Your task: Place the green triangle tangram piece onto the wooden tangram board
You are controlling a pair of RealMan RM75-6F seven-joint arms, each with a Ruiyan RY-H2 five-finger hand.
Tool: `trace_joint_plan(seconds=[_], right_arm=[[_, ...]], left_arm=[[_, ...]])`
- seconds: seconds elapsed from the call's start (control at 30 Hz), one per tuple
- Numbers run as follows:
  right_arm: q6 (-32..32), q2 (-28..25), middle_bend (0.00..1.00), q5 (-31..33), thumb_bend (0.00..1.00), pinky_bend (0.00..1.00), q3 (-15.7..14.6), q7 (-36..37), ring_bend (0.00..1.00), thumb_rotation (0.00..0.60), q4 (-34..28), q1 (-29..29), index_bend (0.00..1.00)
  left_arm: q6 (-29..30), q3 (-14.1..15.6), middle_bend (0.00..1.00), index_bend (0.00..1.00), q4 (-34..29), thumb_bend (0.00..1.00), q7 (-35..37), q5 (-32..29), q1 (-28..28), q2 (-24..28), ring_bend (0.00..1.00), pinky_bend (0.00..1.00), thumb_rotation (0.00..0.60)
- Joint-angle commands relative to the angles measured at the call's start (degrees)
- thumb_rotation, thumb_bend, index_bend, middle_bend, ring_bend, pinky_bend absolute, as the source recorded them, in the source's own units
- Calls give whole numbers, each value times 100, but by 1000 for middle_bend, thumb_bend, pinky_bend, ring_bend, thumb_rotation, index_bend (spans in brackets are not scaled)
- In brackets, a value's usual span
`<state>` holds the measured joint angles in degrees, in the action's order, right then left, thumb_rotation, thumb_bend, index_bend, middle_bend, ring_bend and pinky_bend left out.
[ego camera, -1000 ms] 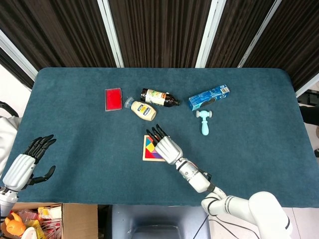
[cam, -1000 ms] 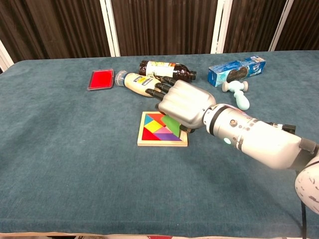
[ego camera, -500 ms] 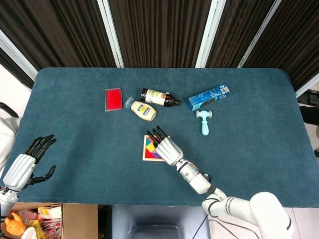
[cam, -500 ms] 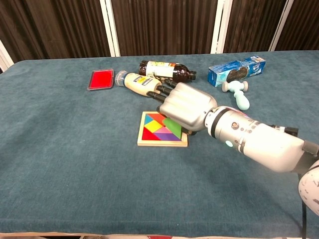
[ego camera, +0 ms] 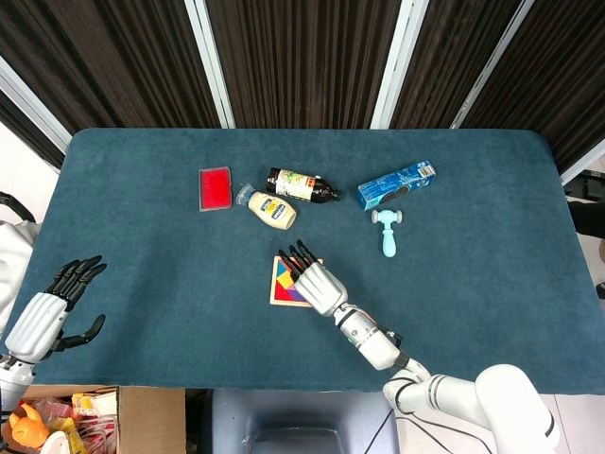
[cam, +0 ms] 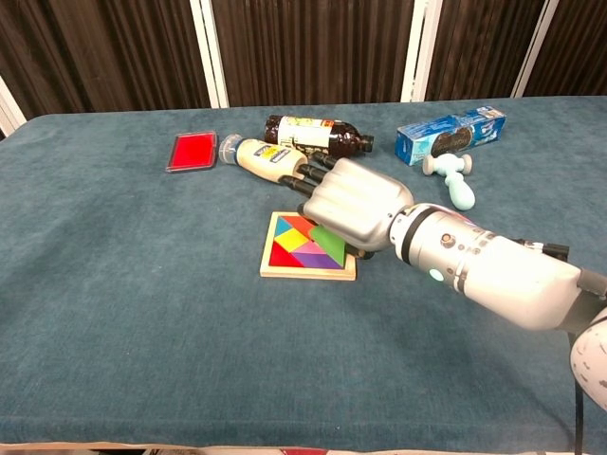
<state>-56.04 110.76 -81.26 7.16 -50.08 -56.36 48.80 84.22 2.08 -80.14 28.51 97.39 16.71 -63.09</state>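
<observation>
The wooden tangram board point(cam: 305, 275) point(ego camera: 278, 300) lies mid-table with coloured pieces in it. The green triangle point(cam: 329, 244) sits tilted at the board's right side, partly under my right hand. My right hand point(cam: 353, 202) point(ego camera: 315, 282) hovers palm-down over the board's right half, fingers stretched toward the bottles and holding nothing that I can see. Whether its underside touches the triangle is hidden. My left hand point(ego camera: 45, 314) hangs off the table's near left corner, fingers spread and empty; only the head view shows it.
Behind the board lie a mayonnaise bottle point(cam: 261, 156), a dark sauce bottle point(cam: 318, 133) and a red flat case point(cam: 192, 151). A blue box point(cam: 449, 134) and a light-blue roller point(cam: 452, 180) sit at the back right. A cardboard box point(ego camera: 104, 421) stands below the left edge.
My right hand has stayed in place over the board. The green triangle stays on the board. The left hand has not moved.
</observation>
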Motion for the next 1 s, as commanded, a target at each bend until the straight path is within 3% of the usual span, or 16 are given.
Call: trace_joint_plan(seconds=[0.03,0.67,1.0], right_arm=[[4,-8,0,12,438,0,6,-6,0,600,-10,0,491],[-80,-236,0,59,438,0,46,67,0,600,-266,-40,442],[205,-433,0,471,438,0,145,-127,0,600,-323,-68,412]], left_arm=[[21,8,0,0,-11,457,-1,13,-10,11,0,0,600],[15,-1,0,0,-21,456,-6,-7,-11,17,0,0,600],[-47,-6,0,0,-24,456,-71,-28,12,-10,0,0,600]])
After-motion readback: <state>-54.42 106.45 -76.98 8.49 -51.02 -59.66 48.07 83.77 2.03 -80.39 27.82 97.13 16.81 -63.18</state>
